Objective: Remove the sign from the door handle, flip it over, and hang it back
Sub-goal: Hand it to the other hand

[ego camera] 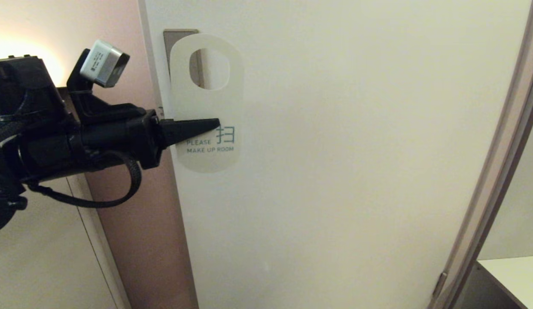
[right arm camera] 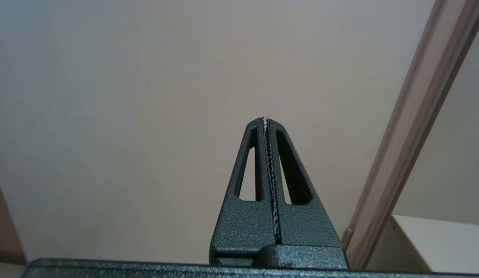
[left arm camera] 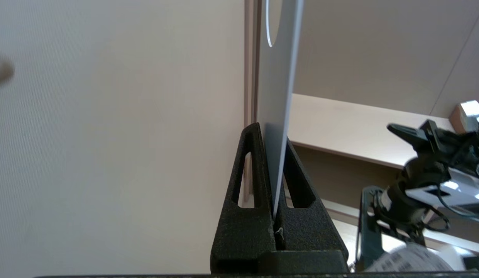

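- Left end effector [ego camera: 214, 124]: black wedge fingers pressed together on the flat rounded-oblong white sign [ego camera: 206, 103], pinching it edge-on at the sign's lower half, coming in from 9 o'clock in the head view.
- Left wrist view confirms it: the sign sheet [left arm camera: 278, 116] runs straight up between the two fingers [left arm camera: 251, 173], clamped at their roots.
- Sign shows its white face with grey-teal "PLEASE MAKE UP ROOM" lettering toward the head camera; the fingertip covers part of the text.
- Sign's oblong hole sits at 12 o'clock of the sign, overlapping the tall bronze-grey lock plate [ego camera: 180, 36] at the door's left edge. Handle lever itself can't be made out.
- Sign is held upright in front of the pale cream door [ego camera: 356, 150]; can't tell whether it touches the door.
- Right end effector [right arm camera: 267, 123]: fingers closed flush on nothing, pointing at the door, doorframe strip [right arm camera: 413, 127] at its 3 o'clock. It also shows in the left wrist view [left arm camera: 401, 131], well apart from the sign.
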Motion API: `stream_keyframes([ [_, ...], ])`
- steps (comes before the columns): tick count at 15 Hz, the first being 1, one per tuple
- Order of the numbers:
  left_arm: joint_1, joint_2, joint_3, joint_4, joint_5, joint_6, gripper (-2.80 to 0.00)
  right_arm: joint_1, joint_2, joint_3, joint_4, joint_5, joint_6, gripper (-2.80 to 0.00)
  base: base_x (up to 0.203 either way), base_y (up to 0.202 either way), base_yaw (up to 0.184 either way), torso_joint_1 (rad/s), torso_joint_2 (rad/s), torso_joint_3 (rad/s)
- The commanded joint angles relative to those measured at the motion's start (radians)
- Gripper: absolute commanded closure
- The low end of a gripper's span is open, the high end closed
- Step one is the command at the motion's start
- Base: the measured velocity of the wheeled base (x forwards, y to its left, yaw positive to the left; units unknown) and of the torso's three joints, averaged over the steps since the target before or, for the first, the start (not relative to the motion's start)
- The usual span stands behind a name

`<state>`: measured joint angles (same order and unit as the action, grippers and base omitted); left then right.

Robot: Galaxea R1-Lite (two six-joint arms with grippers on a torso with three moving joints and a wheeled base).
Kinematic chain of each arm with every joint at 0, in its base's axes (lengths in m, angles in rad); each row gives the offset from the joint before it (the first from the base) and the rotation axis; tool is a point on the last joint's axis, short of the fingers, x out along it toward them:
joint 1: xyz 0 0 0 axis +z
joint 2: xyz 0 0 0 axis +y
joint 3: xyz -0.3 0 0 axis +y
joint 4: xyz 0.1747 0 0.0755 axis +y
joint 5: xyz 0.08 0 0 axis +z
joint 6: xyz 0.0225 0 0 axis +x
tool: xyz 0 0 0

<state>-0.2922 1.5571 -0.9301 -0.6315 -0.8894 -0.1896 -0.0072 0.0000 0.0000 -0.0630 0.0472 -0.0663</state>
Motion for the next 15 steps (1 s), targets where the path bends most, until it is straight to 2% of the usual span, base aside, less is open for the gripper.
stream_keyframes([
  [1, -0.019, 0.104, -0.073, -0.004, -0.005, -0.002, 0.0, 0.001, 0.0, 0.0, -0.001, 0.002, -0.004, 0.0, 0.0, 0.0, 0.0, 0.0, 0.0, 0.0],
  [4, -0.089, 0.187, -0.165, -0.004, -0.006, -0.013, 0.0, 0.001, 0.002, -0.008, 0.021, 0.002, -0.006, 0.0, 0.0, 0.0, 0.0, 0.0, 0.0, 0.0],
  [6, -0.123, 0.215, -0.202, -0.004, -0.006, -0.058, 0.0, 0.001, 0.007, -0.012, 0.029, 0.003, -0.007, 0.0, 0.0, 0.0, 0.0, 0.0, 0.0, 0.0],
  [9, -0.127, 0.255, -0.254, -0.004, -0.045, -0.075, 0.0, 0.001, 0.056, -0.08, 0.08, 0.061, -0.005, 0.0, 0.0, 0.0, 0.0, 0.0, 0.0, 0.0],
  [12, -0.13, 0.298, -0.303, -0.004, -0.06, -0.075, 0.0, 0.001, 0.208, -0.159, 0.099, 0.087, 0.001, 0.0, 0.0, 0.0, 0.0, 0.0, 0.0, 0.0],
  [15, -0.149, 0.325, -0.329, -0.005, -0.06, -0.074, 0.0, 0.001, 0.448, -0.274, 0.096, 0.107, 0.009, 0.0, 0.0, 0.0, 0.0, 0.0, 0.0, 0.0],
])
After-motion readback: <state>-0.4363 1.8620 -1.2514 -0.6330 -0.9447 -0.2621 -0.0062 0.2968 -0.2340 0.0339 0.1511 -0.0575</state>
